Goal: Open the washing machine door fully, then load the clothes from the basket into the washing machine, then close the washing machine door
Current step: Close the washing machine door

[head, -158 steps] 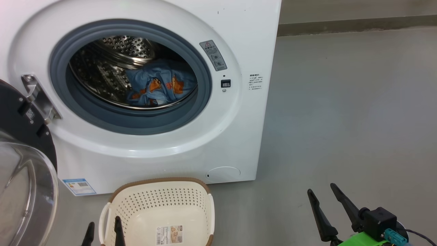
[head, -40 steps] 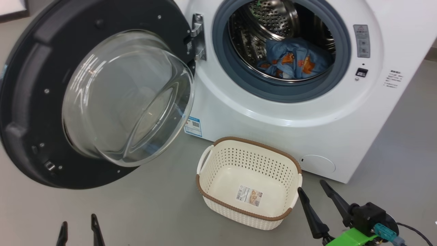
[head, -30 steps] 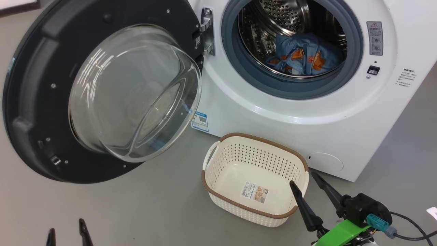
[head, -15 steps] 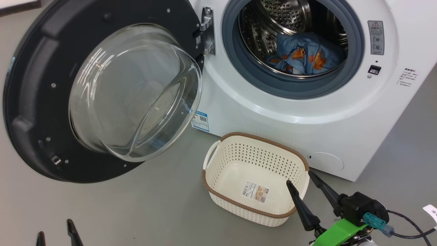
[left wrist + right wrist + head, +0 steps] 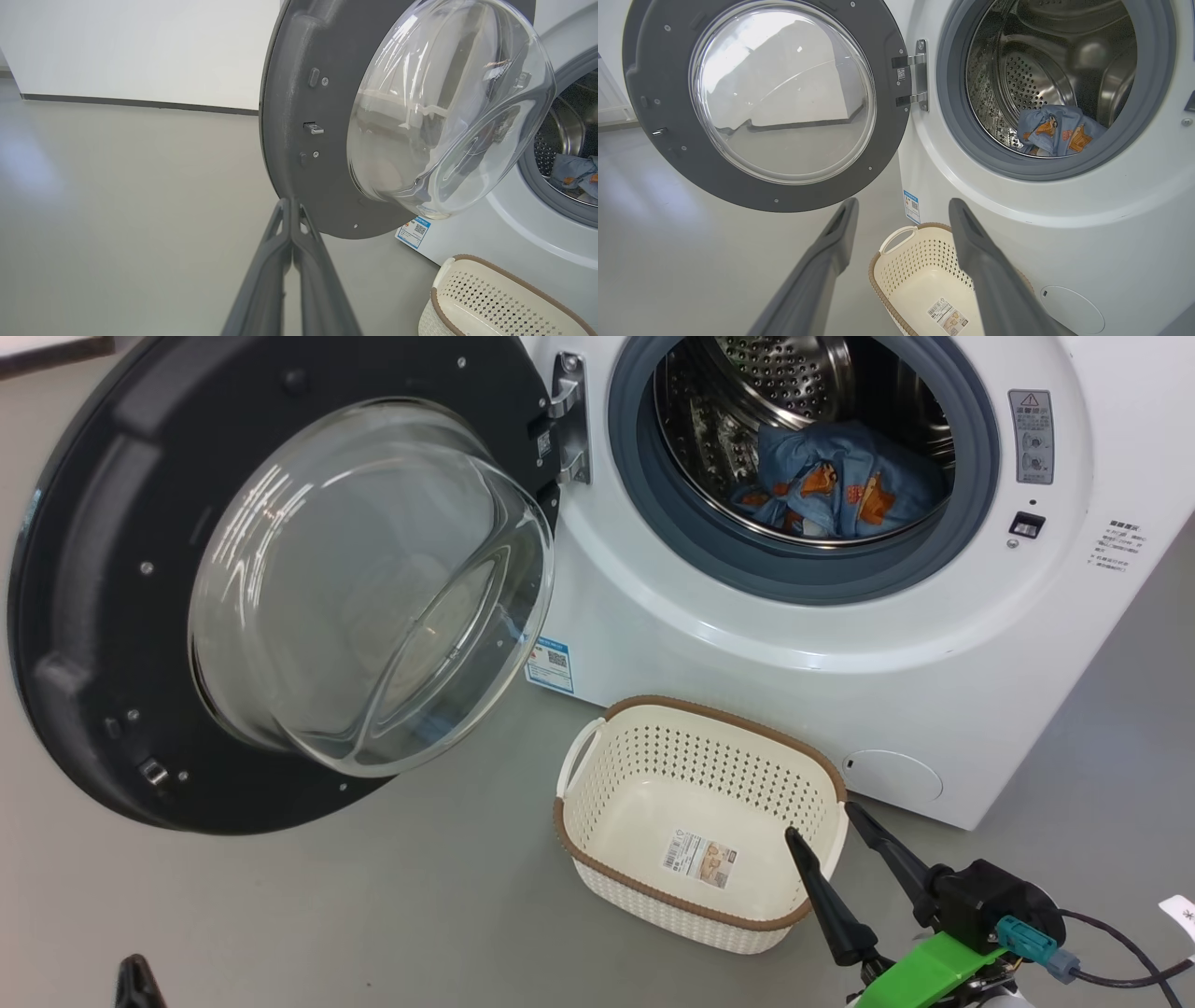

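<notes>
Left of the machine [image 5: 840,644], the door [image 5: 112,504] hung wide open: stiff, probably heavy, its glass [image 5: 373,588] slippery, best pushed at the black rim [image 5: 65,644]. Left claw [image 5: 290,205] was pressed together, right claw [image 5: 819,819] apart, both empty.

I see my right gripper [image 5: 903,204] spread wide, framing the basket [image 5: 920,254]; the washing machine door [image 5: 649,93] stands open, clothes [image 5: 1057,135] in the drum [image 5: 1027,74].
</notes>
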Motion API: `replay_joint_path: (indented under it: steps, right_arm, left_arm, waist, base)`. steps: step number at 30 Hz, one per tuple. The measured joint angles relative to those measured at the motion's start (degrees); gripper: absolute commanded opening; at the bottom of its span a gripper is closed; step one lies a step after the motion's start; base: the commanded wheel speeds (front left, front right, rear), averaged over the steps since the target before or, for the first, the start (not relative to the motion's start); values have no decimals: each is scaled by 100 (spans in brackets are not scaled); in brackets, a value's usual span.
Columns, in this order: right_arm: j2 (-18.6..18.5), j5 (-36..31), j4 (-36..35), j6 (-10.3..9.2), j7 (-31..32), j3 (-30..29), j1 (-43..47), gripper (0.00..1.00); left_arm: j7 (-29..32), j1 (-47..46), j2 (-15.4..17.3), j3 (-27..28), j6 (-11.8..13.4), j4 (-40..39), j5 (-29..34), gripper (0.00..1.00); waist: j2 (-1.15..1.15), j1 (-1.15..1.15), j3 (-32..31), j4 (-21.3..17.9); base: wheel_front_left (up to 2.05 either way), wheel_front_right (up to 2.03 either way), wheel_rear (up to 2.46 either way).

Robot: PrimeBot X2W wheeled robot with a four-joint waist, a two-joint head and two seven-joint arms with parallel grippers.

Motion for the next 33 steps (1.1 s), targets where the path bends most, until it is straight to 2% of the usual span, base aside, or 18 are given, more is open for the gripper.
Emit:
replay_joint_path:
  steps: [4, 9, 16, 17, 18, 20, 21, 27, 33]
  right_arm:
    - [0, 0, -1, 0, 0, -14, 1, 100]
    - [9, -1, -11, 0, 0, -62, 9, 100]
    - [36, -8, -43, 0, 0, -186, 53, 100]
    - [47, -10, -70, 0, 0, -207, 116, 100]
    - [55, -10, -77, 1, 0, -230, 164, 100]
    - [62, -27, -91, 0, 0, -278, 222, 100]
    - [64, -27, -99, 0, 0, -308, 243, 100]
    - [67, -34, -133, 0, 0, -367, 282, 100]
    - [24, -43, -138, 0, 0, -336, 280, 100]
  left_arm:
    - [0, -5, -1, 154, -3, -23, -215, 0]
    - [0, -187, -10, 676, -105, -35, -1215, 0]
    - [-2, -944, -22, 1724, -615, 242, -2476, 0]
    - [41, -1272, -9, 1934, -833, 476, -2945, 0]
    - [107, -1467, 9, 2063, -878, 620, -3218, 0]
    - [346, -1820, 200, 2178, -1090, 911, -3586, 0]
    - [432, -2011, 299, 2267, -1115, 1058, -3750, 0]
    - [821, -3067, 876, 2566, -1115, 2000, -4265, 0]
    - [959, -3873, 1169, 2820, -1127, 2918, -4710, 0]
  waist:
    - [0, 0, 6, 4]
    - [0, 0, 11, 10]
    - [0, 0, 20, 9]
    - [0, 0, 20, 7]
    - [0, 0, 23, 7]
    - [0, 0, 38, 2]
    - [0, 0, 47, -1]
    - [0, 0, 116, -34]
    - [0, 0, 287, -188]
  base:
    - [0, 0, 0]
    - [0, 0, 0]
    - [0, 0, 0]
    - [0, 0, 0]
    - [0, 0, 0]
    - [0, 0, 0]
    - [0, 0, 0]
    - [0, 0, 0]
    - [0, 0, 0]
